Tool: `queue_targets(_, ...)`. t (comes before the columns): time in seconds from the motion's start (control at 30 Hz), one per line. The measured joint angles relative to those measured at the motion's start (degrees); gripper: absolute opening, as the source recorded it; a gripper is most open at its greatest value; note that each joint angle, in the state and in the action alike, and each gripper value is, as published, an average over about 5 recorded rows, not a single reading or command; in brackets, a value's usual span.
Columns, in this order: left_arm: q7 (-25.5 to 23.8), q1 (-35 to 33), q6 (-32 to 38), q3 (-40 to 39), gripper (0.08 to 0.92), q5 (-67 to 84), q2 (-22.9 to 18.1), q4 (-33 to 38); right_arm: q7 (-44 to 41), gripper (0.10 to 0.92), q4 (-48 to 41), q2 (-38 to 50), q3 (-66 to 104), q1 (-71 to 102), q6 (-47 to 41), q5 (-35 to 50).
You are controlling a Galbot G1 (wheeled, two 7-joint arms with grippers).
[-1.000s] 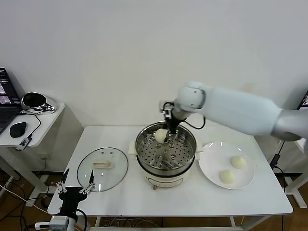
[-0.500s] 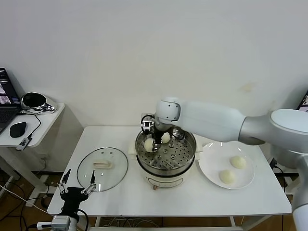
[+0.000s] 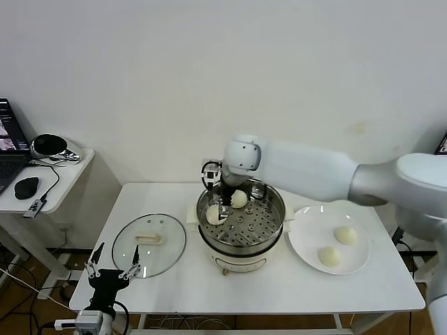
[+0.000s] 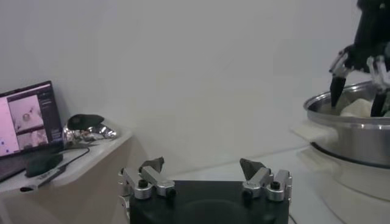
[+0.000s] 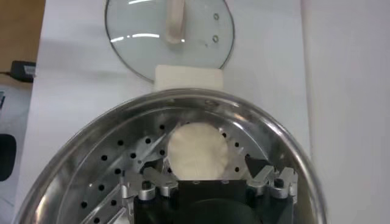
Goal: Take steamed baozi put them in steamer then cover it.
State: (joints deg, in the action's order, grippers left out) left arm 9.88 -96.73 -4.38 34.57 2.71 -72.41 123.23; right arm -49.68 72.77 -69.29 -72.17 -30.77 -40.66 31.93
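Two baozi already sit on the steamer's (image 3: 241,227) perforated tray. One bun (image 3: 214,215) lies directly under the right hand (image 3: 222,202), which hangs inside the pot's left rim with its fingers spread apart and clear of the dough; the wrist view shows the bun (image 5: 197,150) resting on the holes between the open fingertips, so it looks set down rather than held. The other bun (image 3: 239,199) is just beside the hand, toward the back wall of the pot. Keeping them side by side along the rim leaves the middle and near part of the tray bare, probably for the two still to come.

Those two baozi (image 3: 343,235) (image 3: 329,257) wait on the white plate (image 3: 306,241), well away from the hand on the far side of the steamer, lying apart from each other, which should give the fingers room to close round one.

The cover (image 3: 149,240) lies flat on the table (image 3: 279,293), on the opposite side of the pot from the plate, handle up. That keeps it ready to lift once all four buns are in.

The left hand (image 3: 112,271) hangs idle at the table's near edge, just in front of the cover, fingers spread and holding nothing.

About halfway through, I'd judge: two buns in, two to fetch, then the cover.
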Motion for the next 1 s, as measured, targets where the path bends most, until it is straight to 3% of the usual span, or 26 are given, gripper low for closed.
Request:
queue_targets(0.5, -0.1, -0.5, 0.2, -0.3, 0.823, 0.1, 1.5, -0.6, -15.1, 0.823, 14.4, 26.8, 1.3, -5.7, 11.4, -14.6)
queue_targets(0.77, -0.1, -1.3, 0.4, 0.0, 0.823, -0.4, 0.9, -0.4, -19.7, 0.823, 16.4, 38.8, 9.5, 3.7, 20.3, -24.1)
queue_targets(1.0, -0.1, -1.9, 0.3, 0.2, 0.823, -1.1, 0.5, 0.0, -20.4, 0.823, 15.5, 43.4, 16.7, 15.5, 24.9, -32.1)
